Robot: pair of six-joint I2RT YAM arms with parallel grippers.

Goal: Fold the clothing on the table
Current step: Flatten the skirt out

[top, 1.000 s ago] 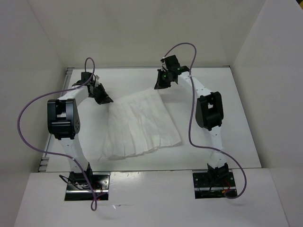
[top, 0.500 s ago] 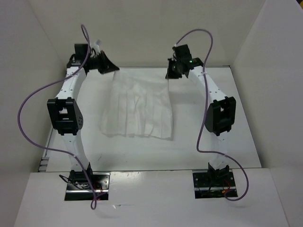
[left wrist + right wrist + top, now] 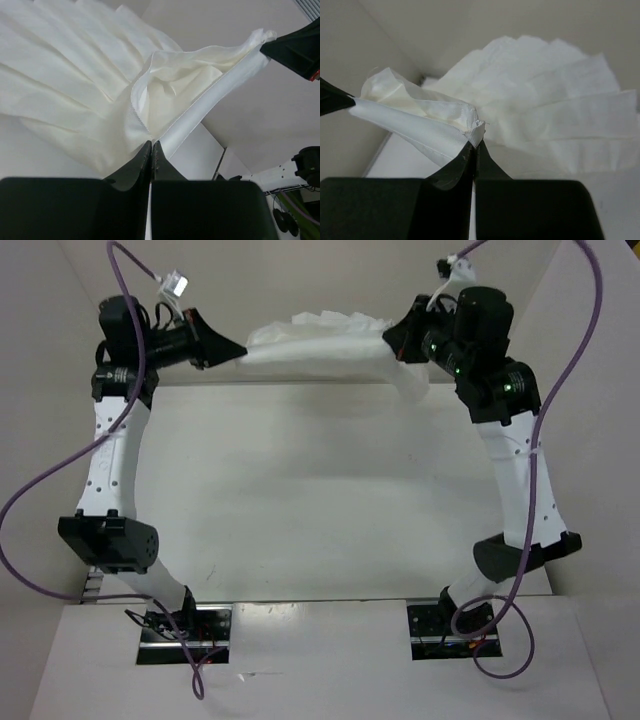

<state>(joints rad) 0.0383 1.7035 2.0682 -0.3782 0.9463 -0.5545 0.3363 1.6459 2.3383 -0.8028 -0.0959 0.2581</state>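
Where the clothing is: the clothing point(image 3: 320, 340) hangs in the air above the far edge of the table point(image 3: 320, 500), its band stretched between the two claws. As far as the top view shows, it is lifted clear of the table.
Left gripper: the left gripper point(image 3: 238, 348) is above the table's far-left corner, its jaws pinched together on one end of the band, with fabric caught at the tips in its wrist view.
Right gripper: the right gripper point(image 3: 395, 340) is above the table's far-right side, its jaws likewise clamped on the other end of the band.
Pleats: they fan out from the band in loose parallel strips, and no layer is seen folded over another.
Table: bare and glossy across its middle, nearer the arm bases than the garment.
Done so far: by the look of it, only the grasp and the spreading by the band; no fold has been made.
Left to do: probably lay the garment flat on the table, then make every fold.
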